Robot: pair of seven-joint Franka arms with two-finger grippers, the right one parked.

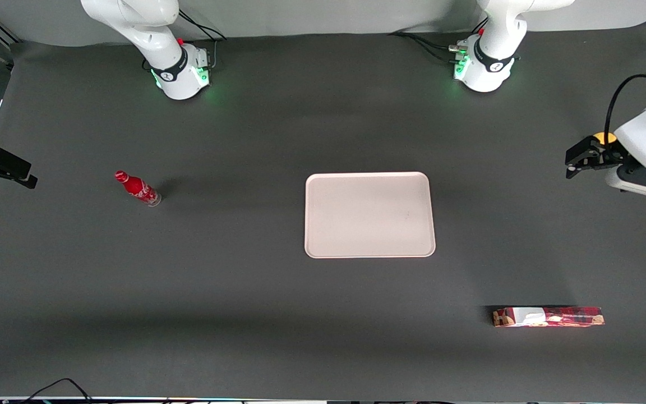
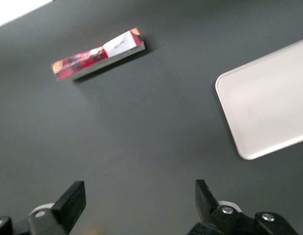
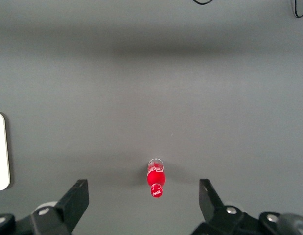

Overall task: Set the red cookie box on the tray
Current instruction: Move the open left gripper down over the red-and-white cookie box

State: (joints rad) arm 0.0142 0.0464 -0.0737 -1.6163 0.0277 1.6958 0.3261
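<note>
Nearest the front camera lies the red cookie box [image 1: 547, 316], flat on the desk close to the front edge, toward the working arm's end, its long side roughly parallel to that edge and its white-patch end pointing toward the middle of the desk. Nothing touches it. It sits well apart from the tray [image 1: 370, 215], which lies bare near the centre of the desk, farther from the camera than the box. Left gripper [image 1: 578, 161] hangs above the desk edge at the working arm's end, farther from the camera than the box and well clear of it; wrist view shows the fingers [image 2: 72, 199] spread wide with nothing between them, box [image 2: 98, 54] and tray corner [image 2: 249, 110] both ahead. Task not yet begun: reach, grasp, carry and release all remain. Risks, as judgement. Carton is long and narrow, so a grasp near one end would likely let it droop or swing in the carry; a grip across the narrow width near mid-length looks safer. A descent slightly off could push or spin the light carton instead of closing on it. Box is nearly tray-length, so a skewed release could leave one end riding on the low rim or overhanging it; align long axis with the tray's long side. A small red bottle [image 1: 137, 188] stands toward the parked arm's end, well apart, not to be confused with the target.
</note>
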